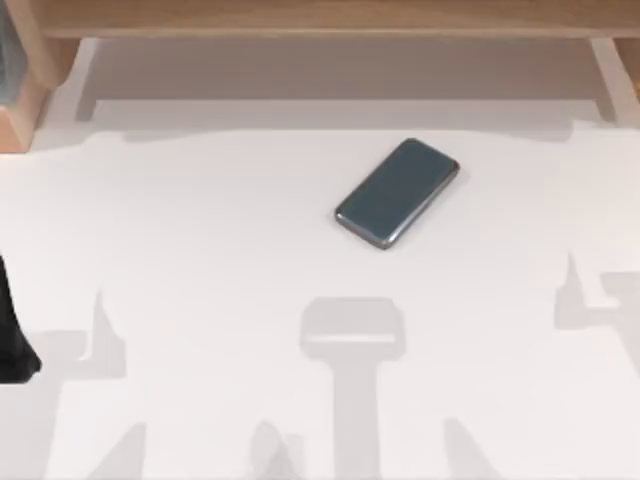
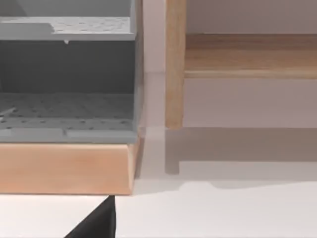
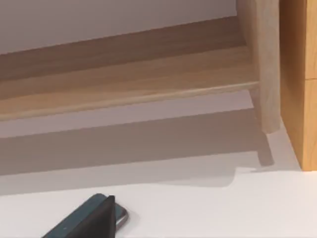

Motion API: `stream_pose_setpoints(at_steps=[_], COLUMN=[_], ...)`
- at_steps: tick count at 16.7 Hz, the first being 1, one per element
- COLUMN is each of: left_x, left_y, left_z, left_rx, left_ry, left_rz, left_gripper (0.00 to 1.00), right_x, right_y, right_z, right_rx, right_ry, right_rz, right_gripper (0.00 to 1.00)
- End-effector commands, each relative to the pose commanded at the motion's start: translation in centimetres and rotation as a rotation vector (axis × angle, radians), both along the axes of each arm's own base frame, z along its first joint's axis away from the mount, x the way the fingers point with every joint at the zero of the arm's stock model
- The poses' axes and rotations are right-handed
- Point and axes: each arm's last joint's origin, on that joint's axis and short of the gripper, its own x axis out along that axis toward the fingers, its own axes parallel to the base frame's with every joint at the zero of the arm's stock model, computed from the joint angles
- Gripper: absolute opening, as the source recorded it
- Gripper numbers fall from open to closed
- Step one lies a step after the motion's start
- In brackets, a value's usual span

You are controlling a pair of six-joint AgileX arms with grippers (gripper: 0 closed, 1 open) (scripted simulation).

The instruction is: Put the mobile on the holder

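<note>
Since the mobile (image 1: 397, 192) lies flat on the white table (image 1: 200, 250), nothing is held; finger spread cannot be told.

Left arm: a matte black, smooth-surfaced body (image 1: 14, 335) was cut off by the left edge in the top view. A black, sharply angled wedge of a gripper finger (image 2: 98, 221) showed in the left wrist view, and a similar flat black finger (image 3: 94, 221) in the right wrist view.
</note>
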Motion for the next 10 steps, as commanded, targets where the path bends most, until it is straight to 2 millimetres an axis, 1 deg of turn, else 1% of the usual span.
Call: stream_pose_setpoints(at_steps=[3,6,8,10], left_x=[0.0,0.0,0.0,0.0], left_y=[0.0,0.0,0.0,0.0], left_z=[0.0,0.0,0.0,0.0], left_rx=[0.0,0.0,0.0,0.0], left_ry=[0.0,0.0,0.0,0.0], left_rz=[0.0,0.0,0.0,0.0], left_gripper=[1.0,1.0,1.0,1.0], right_x=[2.8,7.3,11.0,15.1], right_y=[1.4,3.8,6.1,8.8], right_z=[4.8,8.7,10.3,10.8], right_rx=[0.087,0.163,0.202,0.227], right_ry=[0.146,0.331,0.463,0.593], right_rz=[0.025,0.023,0.003,-0.034], right_gripper=[1.0,1.0,1.0,1.0])
